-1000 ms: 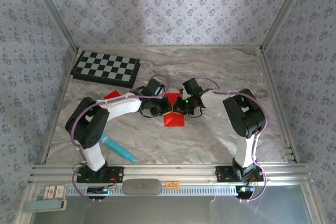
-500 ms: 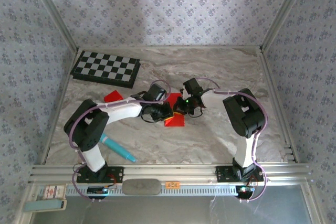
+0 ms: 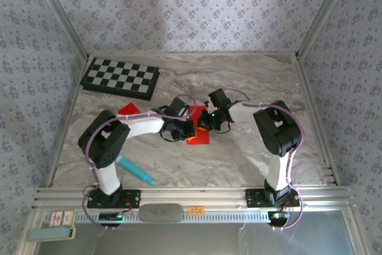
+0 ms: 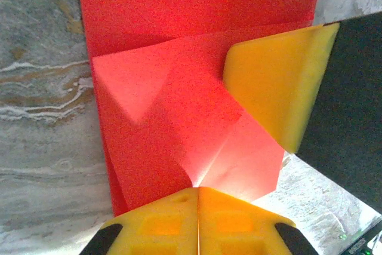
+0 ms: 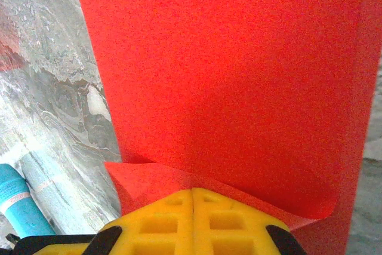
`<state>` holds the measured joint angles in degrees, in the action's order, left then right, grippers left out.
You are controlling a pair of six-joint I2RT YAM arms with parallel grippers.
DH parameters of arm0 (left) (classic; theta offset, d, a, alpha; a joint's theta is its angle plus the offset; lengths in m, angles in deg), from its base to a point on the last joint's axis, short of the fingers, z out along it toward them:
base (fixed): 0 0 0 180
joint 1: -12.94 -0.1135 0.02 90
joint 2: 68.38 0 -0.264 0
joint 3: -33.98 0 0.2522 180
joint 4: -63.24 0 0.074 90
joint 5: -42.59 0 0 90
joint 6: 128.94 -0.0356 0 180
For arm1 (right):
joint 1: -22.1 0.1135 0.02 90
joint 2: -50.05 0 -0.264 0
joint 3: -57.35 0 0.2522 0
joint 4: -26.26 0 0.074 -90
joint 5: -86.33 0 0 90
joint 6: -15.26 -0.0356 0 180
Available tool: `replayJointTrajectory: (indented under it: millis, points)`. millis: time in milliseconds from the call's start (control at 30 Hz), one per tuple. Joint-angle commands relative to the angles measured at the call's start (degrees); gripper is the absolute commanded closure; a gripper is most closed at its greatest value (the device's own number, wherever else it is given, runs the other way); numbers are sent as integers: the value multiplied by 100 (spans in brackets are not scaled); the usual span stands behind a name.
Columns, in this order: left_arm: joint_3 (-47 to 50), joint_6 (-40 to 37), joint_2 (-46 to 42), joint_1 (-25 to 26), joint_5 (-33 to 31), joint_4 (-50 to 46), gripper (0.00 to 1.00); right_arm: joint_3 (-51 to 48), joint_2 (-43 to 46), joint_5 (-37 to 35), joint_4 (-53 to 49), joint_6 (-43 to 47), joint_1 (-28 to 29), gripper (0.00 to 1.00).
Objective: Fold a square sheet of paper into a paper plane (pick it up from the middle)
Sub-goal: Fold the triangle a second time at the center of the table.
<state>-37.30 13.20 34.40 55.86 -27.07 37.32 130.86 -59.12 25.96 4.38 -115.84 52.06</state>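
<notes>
Meeting at mid-worktop [image 3: 250, 82], both claws sit on the square sheet of paper [image 3: 200, 138]. Sheet red, lying flat, partly folded, creased flaps lifting.

Left claw [image 4: 197, 190]: fingers together, tips where the creases converge; cannot tell if paper is pinched.

Right claw [image 5: 192, 192]: fingers together, tips at a curled paper edge.

Chequered board [image 3: 120, 78] far left. Red scrap [image 3: 128, 110] left of sheet. Teal pen [image 3: 134, 169] near left.
</notes>
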Motion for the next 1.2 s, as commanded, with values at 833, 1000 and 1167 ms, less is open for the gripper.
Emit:
replayJointTrajectory:
  millis: [833,1000,1167]
  points:
    - [30,-1247,182,-8,34,-942,96,10,-615,-780,-841,46,-60,100]
    - [50,-1646,70,-8,40,-1364,97,15,-614,-794,-868,58,-60,100]
    - [0,-1915,-192,-12,-81,-1725,97,28,-615,-800,-880,58,-60,100]
